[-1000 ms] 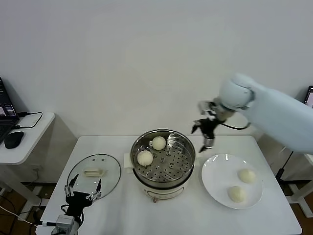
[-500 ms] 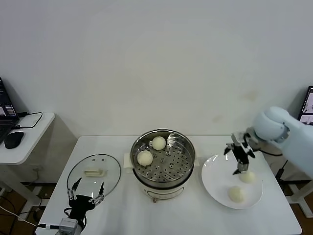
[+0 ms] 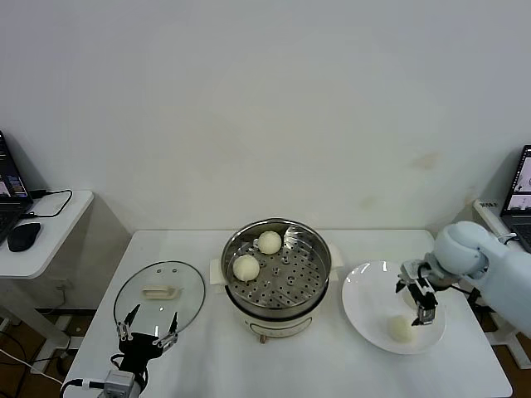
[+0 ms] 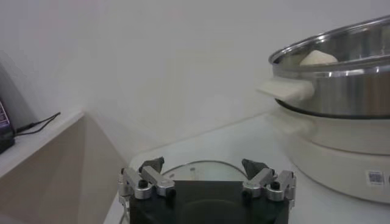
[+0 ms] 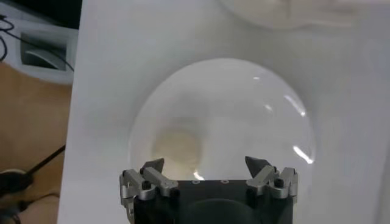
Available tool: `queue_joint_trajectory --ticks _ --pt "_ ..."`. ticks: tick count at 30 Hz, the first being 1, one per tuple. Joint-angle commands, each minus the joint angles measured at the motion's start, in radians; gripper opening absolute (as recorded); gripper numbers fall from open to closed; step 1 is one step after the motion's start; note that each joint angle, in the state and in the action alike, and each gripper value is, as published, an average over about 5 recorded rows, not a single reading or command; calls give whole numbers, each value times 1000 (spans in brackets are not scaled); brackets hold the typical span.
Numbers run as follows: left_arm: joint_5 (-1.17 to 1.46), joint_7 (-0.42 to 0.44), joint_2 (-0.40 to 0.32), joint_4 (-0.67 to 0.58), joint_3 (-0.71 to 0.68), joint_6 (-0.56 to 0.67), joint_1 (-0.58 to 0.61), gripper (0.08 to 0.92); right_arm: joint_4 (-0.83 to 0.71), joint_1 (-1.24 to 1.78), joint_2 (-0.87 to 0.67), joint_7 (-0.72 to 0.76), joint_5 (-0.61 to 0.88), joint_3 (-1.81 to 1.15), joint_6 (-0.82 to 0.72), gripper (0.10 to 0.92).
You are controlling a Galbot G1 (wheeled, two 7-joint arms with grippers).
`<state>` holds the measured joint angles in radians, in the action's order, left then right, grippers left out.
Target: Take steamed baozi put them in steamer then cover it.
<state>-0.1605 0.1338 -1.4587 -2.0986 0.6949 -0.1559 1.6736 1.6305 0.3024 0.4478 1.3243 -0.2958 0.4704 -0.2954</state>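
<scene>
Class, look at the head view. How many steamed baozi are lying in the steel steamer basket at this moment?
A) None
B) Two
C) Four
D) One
B: two steamed baozi lie on the perforated floor of the steamer, while the only other bun in plain view sits on the white plate, beside the right gripper.
</scene>
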Motion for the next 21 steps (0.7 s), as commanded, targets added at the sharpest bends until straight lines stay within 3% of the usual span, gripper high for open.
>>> queue_joint_trajectory --ticks 1,21 --pt "-2 0 -1 8 -3 -1 -2 823 -7 144 -8 -15 -44 -59 6 823" --pt "1 -7 -1 20 -1 1 -3 823 -68 162 47 -78 -47 -72 -4 823"
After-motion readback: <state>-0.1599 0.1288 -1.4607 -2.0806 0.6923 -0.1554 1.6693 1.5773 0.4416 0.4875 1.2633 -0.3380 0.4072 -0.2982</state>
